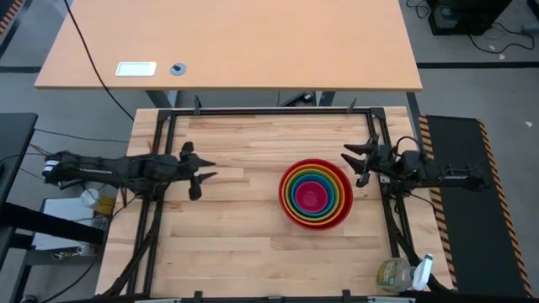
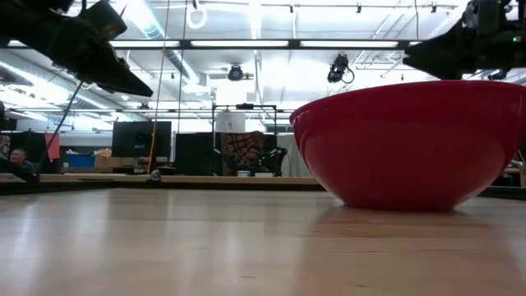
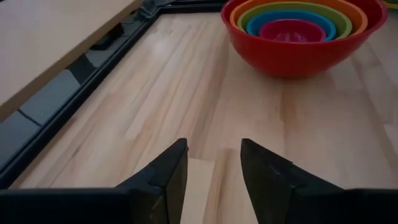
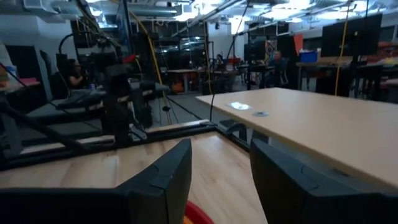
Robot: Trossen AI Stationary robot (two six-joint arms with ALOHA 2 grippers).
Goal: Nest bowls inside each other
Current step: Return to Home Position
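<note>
Five bowls sit nested right of the table's middle: red [image 1: 288,204] outermost, then orange [image 1: 295,180], yellow-green [image 1: 329,185], blue [image 1: 300,202] and pink [image 1: 312,197] innermost. The red bowl [image 2: 411,140] rests on the wood by its base. My left gripper [image 1: 206,170] hovers open left of the stack, pointing toward it, with bare wood between its fingers [image 3: 213,146]. My right gripper [image 1: 352,167] is open just right of the red bowl's rim, above it, and holds nothing [image 4: 221,146].
Black frame rails [image 1: 160,160] run along the table's left, far and right sides. A spray bottle and a jar [image 1: 402,273] stand at the near right corner. A tan desk [image 1: 227,42] lies beyond the far edge. Bare wood [image 1: 244,181] spans between my left gripper and the bowls.
</note>
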